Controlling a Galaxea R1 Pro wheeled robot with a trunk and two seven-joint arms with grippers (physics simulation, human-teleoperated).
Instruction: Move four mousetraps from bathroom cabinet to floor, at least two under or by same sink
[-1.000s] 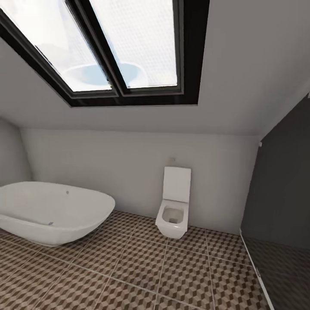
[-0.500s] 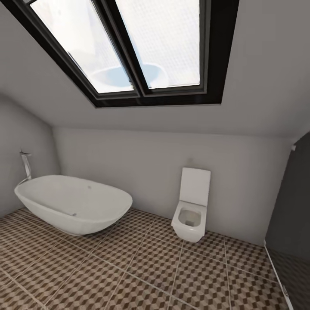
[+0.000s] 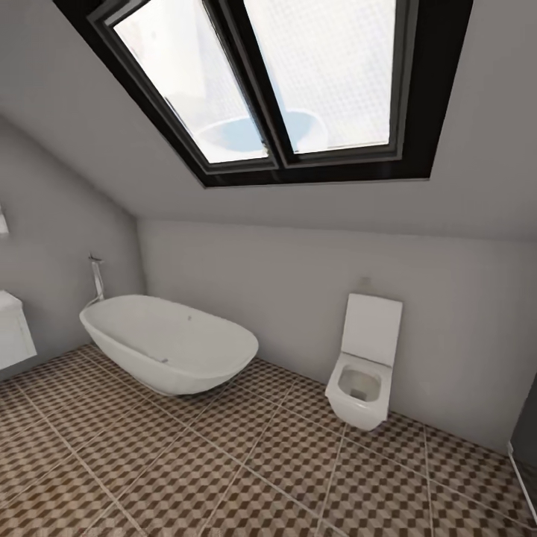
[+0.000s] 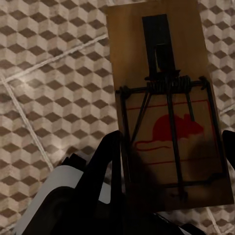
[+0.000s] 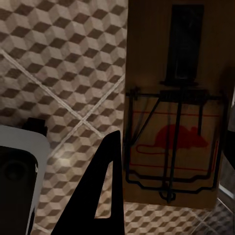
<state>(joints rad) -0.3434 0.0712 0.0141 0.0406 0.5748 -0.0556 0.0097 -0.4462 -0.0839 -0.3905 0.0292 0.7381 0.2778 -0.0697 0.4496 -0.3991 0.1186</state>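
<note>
A mousetrap (image 4: 166, 98), a tan wooden board with dark wire parts and a red mouse print, is clamped in my left gripper (image 4: 169, 164) above the bathroom floor (image 4: 54, 83). One dark finger (image 4: 105, 169) presses its side. My right gripper (image 5: 169, 188) is shut on a second mousetrap (image 5: 176, 107) of the same look, also hanging over the cube-patterned floor (image 5: 63, 73). The head view shows the tiled floor (image 3: 224, 477) stretching ahead. The cabinet is mostly out of view. A white cupboard corner (image 3: 11, 328) shows at the far left edge; I cannot tell whether it is the sink.
A rounded white bathtub (image 3: 168, 343) with a chrome tap (image 3: 95, 276) stands at the back left. A white toilet (image 3: 362, 373) is on the back wall to the right. A black-framed skylight (image 3: 291, 82) slopes overhead. A dark panel edge (image 3: 526, 440) is at the far right.
The head camera has swung to the left, so bathtub and toilet sit further right in the picture and a white cupboard corner has come in at the left edge.
</note>
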